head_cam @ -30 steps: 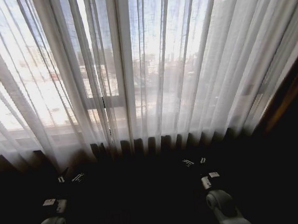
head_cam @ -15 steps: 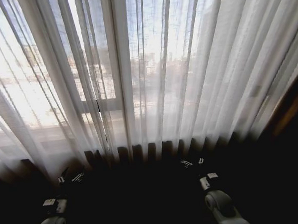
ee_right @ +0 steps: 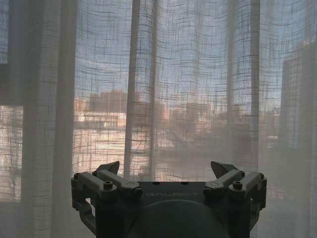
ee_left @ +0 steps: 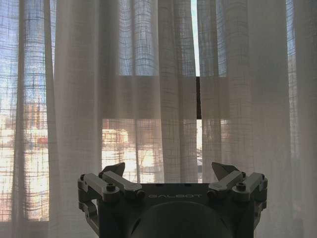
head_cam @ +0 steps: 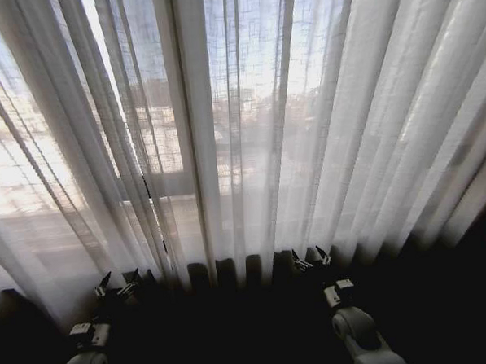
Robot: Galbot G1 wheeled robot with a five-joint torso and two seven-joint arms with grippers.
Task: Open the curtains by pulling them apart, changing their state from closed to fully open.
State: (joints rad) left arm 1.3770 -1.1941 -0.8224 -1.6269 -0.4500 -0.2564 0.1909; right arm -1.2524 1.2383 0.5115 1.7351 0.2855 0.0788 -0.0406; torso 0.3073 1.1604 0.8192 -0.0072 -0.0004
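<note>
Curtains closed, both grippers short of the fabric.

I saw the curtains [head_cam: 249,133] hang straight ahead, pleats vertical; the seam lay nearer my left gripper [ee_left: 170,172] than my right gripper [ee_right: 166,169], both spread wide and holding nothing.

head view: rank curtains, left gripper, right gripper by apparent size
1. curtains, far the largest, spanning the window.
2/3. left gripper and right gripper: both small, open, near the hem, look alike; not ranking them.
</note>
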